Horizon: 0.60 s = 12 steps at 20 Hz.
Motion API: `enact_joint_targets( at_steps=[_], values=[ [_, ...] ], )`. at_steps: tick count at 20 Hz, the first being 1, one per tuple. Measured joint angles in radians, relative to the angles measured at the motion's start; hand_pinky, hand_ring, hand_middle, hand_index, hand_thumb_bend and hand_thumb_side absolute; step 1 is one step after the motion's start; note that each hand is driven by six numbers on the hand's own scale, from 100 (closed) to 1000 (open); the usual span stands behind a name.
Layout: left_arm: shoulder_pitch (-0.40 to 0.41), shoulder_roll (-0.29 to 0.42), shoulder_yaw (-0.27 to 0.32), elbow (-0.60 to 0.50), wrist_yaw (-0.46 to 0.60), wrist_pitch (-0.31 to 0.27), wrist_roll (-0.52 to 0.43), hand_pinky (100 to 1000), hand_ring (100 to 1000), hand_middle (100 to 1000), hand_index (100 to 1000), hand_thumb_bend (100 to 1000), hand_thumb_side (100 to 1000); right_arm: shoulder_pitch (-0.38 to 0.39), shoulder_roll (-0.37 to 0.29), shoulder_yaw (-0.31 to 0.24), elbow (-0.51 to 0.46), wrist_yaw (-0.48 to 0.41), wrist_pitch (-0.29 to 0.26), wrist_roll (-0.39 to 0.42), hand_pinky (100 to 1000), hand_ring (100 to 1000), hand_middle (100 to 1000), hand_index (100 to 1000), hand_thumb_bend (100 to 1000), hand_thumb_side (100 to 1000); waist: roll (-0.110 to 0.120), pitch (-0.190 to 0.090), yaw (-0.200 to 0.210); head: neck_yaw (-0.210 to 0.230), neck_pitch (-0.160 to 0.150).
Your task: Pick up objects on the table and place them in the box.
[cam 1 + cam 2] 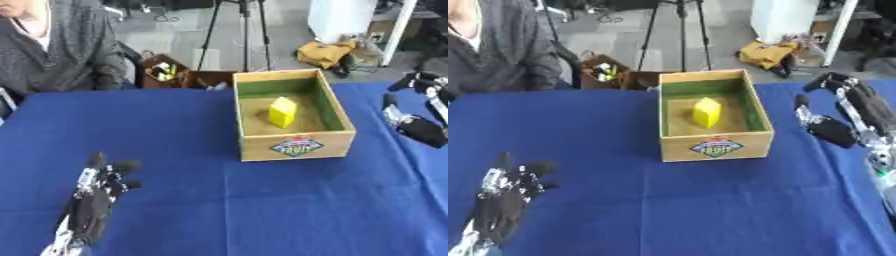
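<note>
A yellow block (282,111) lies inside the wooden box (296,146), which stands on the blue table (175,140) right of centre. My right hand (843,111) hovers just right of the box, fingers spread and relaxed, holding nothing. Near the lower left corner my left hand (98,195) hovers open above the cloth with its fingers pointing forward. I see no loose object on the cloth.
A person in a grey top sits at the far left edge of the table. Behind the table stand a tripod (236,30), a brown crate of small items (164,72) and a yellow bag (325,52) on the floor.
</note>
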Motion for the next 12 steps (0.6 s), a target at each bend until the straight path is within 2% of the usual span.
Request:
enact_joint_targets(
  at_steps=[3, 7, 12],
  values=[
    [-0.004, 0.008, 0.012, -0.004, 0.0, -0.002, 0.013, 730, 881, 708, 655, 359, 1000, 0.068, 0.066, 0.001, -0.065, -0.044, 0.041, -0.042, 629, 816, 628, 688, 100, 858, 0.0, 0.005, -0.014, 0.021, -0.003],
    [-0.005, 0.009, 0.015, -0.009, 0.0, -0.002, 0.019, 730, 881, 707, 655, 361, 1000, 0.159, 0.14, 0.01, -0.127, -0.101, 0.095, -0.078, 614, 805, 613, 675, 100, 871, 0.0, 0.005, -0.026, 0.027, -0.003],
    [-0.005, 0.008, 0.015, -0.009, 0.0, -0.002, 0.018, 730, 882, 707, 655, 361, 1000, 0.271, 0.188, 0.027, -0.218, -0.172, 0.16, -0.087, 621, 801, 607, 664, 100, 876, 0.003, -0.002, -0.021, 0.026, 0.0]
  ],
)
